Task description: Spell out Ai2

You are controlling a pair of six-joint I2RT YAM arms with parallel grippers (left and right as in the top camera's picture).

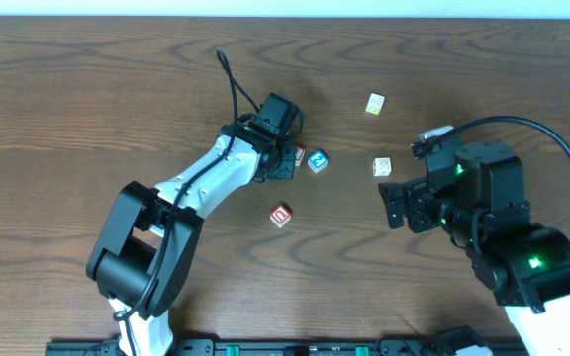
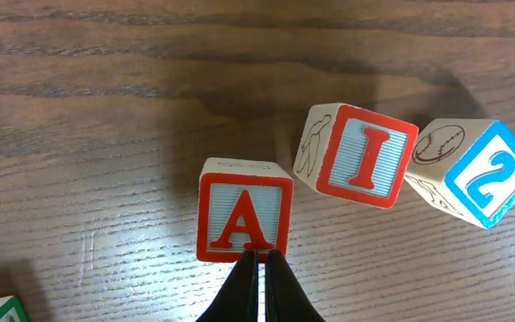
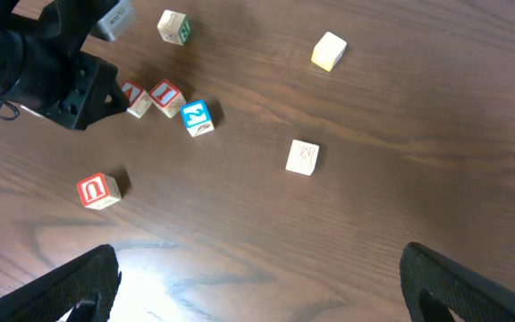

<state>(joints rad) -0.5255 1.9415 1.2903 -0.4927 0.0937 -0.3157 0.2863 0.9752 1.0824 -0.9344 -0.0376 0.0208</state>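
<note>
Left wrist shows left hand (image 2: 259, 264) pressed together at block A (image 2: 244, 210); right hand (image 1: 392, 205) spread apart.

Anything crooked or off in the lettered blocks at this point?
Yes. The red-framed wooden I block and blue-framed wooden 2 block sit twisted at different angles, higher in the left wrist view than the square-on red-framed wooden A block, so the row looks uneven.

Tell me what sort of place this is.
Probably a robotics lab test bench: a dark wood-grain table, a white-and-black left robot arm and right robot arm reaching over it, and small wooden alphabet blocks scattered about, like the red-framed A block.
</note>
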